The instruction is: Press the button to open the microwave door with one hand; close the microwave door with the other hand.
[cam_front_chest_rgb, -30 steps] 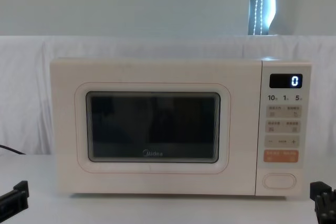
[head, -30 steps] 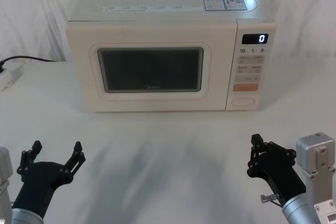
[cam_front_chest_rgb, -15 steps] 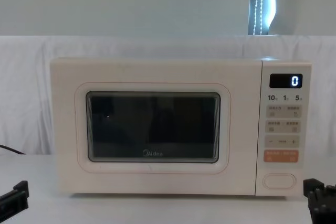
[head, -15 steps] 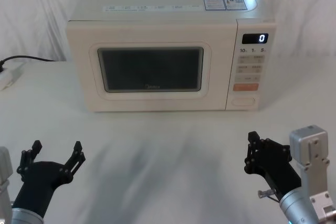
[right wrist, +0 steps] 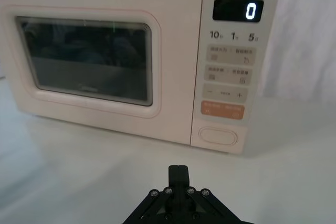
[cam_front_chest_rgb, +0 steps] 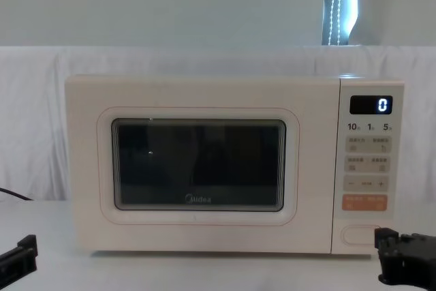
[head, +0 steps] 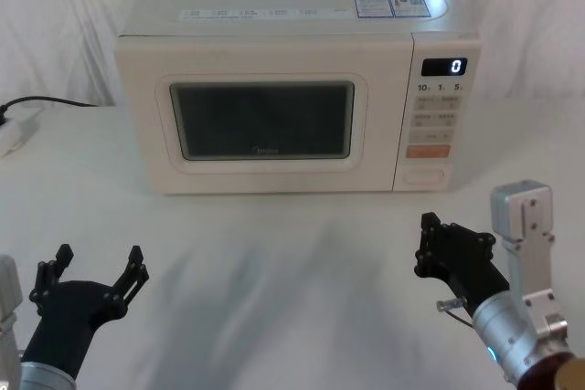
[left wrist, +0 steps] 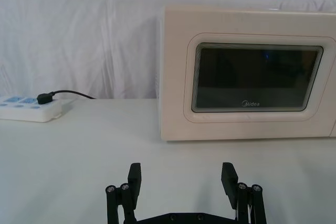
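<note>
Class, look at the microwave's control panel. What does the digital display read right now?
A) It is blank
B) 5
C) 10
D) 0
D: the display at the top of the control panel shows a single lit white 0, and the chest view shows the same digit.

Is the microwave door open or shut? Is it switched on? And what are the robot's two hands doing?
microwave door: shut, flush with the front.
display: lit, showing 0.
button: not touched yet.
left end effector: fingers open, low over the table, away from the microwave.
right end effector: fingers shut, short of the button.
plug: in the power strip.
</note>
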Available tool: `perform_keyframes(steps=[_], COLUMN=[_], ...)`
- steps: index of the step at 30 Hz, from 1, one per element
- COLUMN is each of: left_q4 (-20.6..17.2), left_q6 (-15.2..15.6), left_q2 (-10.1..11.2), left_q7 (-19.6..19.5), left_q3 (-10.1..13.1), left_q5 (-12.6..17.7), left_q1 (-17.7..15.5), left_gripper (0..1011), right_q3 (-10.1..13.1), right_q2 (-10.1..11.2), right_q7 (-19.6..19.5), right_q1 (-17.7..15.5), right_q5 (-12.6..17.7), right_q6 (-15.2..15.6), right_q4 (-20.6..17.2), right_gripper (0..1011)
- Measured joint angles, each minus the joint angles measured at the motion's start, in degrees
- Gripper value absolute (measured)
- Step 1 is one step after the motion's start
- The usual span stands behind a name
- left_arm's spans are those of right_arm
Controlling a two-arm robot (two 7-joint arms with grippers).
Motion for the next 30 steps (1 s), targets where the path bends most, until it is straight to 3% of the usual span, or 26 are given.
perform_keyframes(steps=[9, 30], left_q4=[0.0, 0.0], left_q6=[0.0, 0.0], left_q2=[0.0, 0.0], left_q7=[0.0, 0.0], left_q3=[0.0, 0.0], left_q5=[0.0, 0.0], left_q1=[0.0, 0.0], left_gripper=[1001, 1001], right_q3=[1.34, 3.56], right_q2=[-2.72, -6.51], right_q7=[-0.51, -2.07], right_q1=[5.15, 14.09], right_q5=[-0.84, -3.62], right_q6=[3.1, 4.48], right_q4=[5.51, 16.9], right_gripper=[0, 0])
